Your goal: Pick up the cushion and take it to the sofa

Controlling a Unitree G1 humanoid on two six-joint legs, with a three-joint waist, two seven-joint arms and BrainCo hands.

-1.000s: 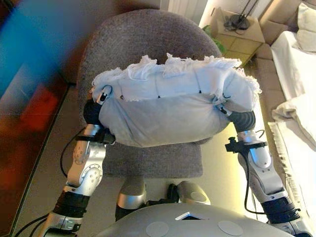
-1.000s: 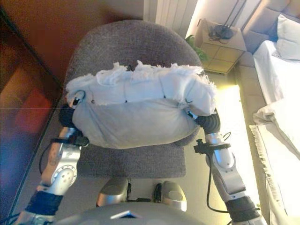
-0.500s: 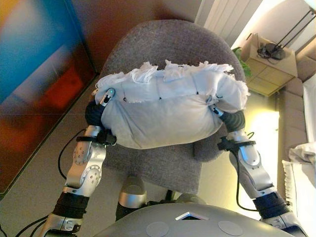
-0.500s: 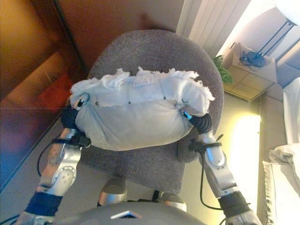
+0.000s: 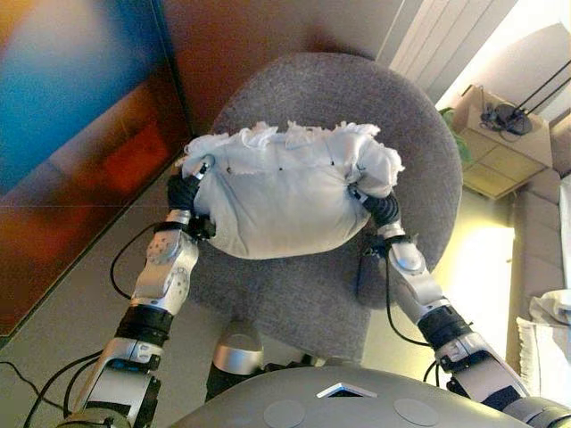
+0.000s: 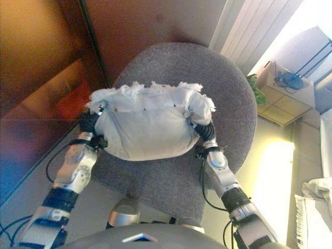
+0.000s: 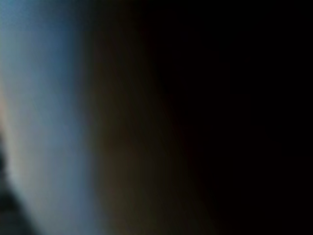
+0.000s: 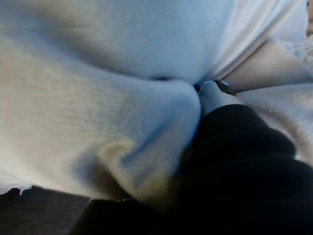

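A white cushion point(image 5: 281, 201) with a frilly fringed edge is held between my two hands, above the seat of a grey upholstered chair point(image 5: 330, 89). My left hand point(image 5: 186, 189) grips its left end, with a fingertip showing over the corner. My right hand point(image 5: 379, 207) grips its right end. In the right wrist view the cushion's cloth point(image 8: 98, 98) bunches around my right hand point(image 8: 244, 161). The left wrist view is blocked by something pressed close to it. A pale bed point(image 5: 535, 259) shows at the far right edge.
A dark reddish wall panel point(image 5: 71, 134) runs along the left. A small wooden side table point(image 5: 495, 147) with dark cables on it stands at the back right, with a plant beside it. White cloth point(image 5: 549, 325) lies at the lower right.
Both arms have stretched forward, so the cushion is now farther from my body, over the chair. The camera has turned left; the bed has slid toward the right edge.
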